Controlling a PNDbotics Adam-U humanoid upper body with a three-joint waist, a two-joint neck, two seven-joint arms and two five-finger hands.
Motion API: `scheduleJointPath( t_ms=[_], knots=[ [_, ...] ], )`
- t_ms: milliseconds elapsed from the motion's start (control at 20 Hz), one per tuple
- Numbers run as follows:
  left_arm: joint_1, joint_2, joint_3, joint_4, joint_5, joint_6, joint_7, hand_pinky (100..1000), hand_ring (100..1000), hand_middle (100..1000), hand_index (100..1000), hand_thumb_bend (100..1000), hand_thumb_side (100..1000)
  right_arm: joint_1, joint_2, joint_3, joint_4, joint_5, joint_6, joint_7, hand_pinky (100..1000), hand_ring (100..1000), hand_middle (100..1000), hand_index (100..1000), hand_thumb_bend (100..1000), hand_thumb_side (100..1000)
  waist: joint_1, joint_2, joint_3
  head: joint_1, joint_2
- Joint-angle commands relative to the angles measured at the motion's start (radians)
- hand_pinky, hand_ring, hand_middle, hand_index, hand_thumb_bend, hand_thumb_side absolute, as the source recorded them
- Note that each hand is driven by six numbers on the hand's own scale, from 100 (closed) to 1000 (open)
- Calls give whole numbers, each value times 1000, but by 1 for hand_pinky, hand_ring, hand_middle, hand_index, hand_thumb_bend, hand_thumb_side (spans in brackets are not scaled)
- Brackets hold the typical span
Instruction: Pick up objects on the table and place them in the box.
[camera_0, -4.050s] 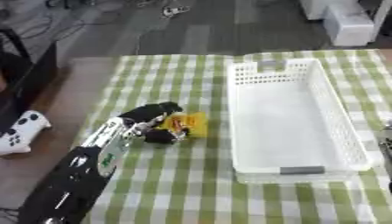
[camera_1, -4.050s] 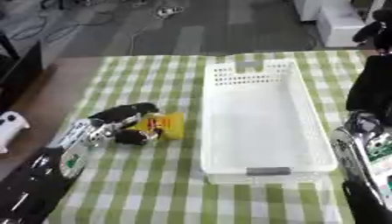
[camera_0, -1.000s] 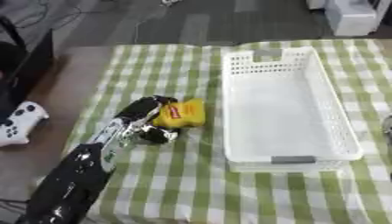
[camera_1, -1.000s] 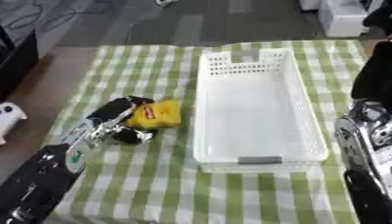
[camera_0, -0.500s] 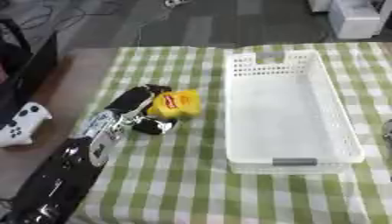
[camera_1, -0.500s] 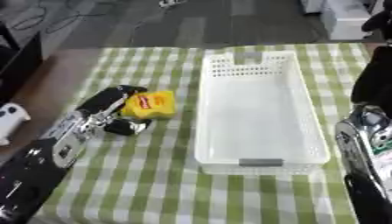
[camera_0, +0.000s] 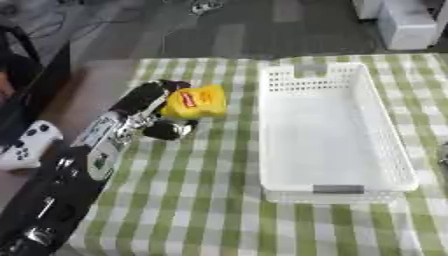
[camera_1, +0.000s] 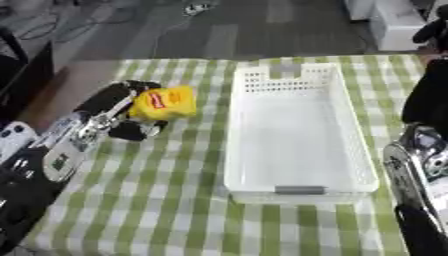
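Now the left hand grips a yellow bottle, at 9 o'clock of the white box; right hand at the right edge of the view.

The left hand is lifting the yellow bottle off the tabletop and carrying it up alongside the white box, fingers curled round it. Four seconds ago the bottle was lying beside the box's near half; now it is level with the far half.
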Motion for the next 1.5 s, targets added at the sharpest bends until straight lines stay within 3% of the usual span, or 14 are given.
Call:
scheduleJointPath(
  t_ms=[50,100,150,950,1500],
  knots=[
    [-34,54,18,-46,46,16,0,100,100,100,205,100,446,-5,-20,-5,-13,2,-5,-11,323,506,538,634,100,797,-1,-15,2,12,-15],
    [-38,61,19,-54,63,21,-2,100,100,100,205,100,557,-5,-21,-5,-13,2,-5,-10,323,506,538,634,100,797,0,-16,1,12,-15],
    [-41,67,20,-61,79,26,-3,100,100,100,206,100,451,-6,-21,-5,-13,1,-5,-10,323,506,538,634,100,796,0,-16,0,11,-15],
    [-83,124,15,-146,233,24,-17,100,100,100,207,100,469,-62,-3,-12,-13,-24,1,-13,339,503,535,631,100,781,20,-11,-61,18,-5],
    [-106,138,2,-217,337,28,-29,100,100,100,208,100,480,-99,10,-18,-13,-48,5,-12,347,502,534,629,100,773,34,-10,-91,23,-16]
  ],
)
